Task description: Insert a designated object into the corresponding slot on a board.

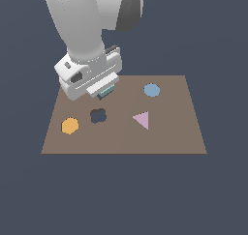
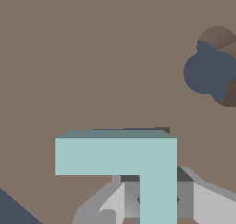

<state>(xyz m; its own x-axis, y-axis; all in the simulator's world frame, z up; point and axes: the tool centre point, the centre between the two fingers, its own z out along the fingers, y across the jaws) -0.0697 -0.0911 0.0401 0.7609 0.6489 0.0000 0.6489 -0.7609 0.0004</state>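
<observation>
The board [image 1: 169, 137] is a flat brown square panel. My gripper [image 1: 103, 90] hangs over its back left part, shut on the designated object [image 1: 106, 92], a small pale teal piece of which only a sliver shows below the hand. In the wrist view the designated object [image 2: 115, 156] is an angular, L-like teal block gripped by its stem between my grey fingers [image 2: 126, 197]. It is held above its slot in the board. A dark lobed cut-out [image 1: 98, 115] lies just in front of the gripper, and in the wrist view the cut-out [image 2: 209, 73] sits off to one side of the piece.
On the board rest an orange hexagon [image 1: 69, 125] at the exterior view's left, a pink triangle [image 1: 141, 119] near the middle and a light-blue disc [image 1: 151, 90] at the back. Dark blue-grey floor [image 1: 124, 195] surrounds the board.
</observation>
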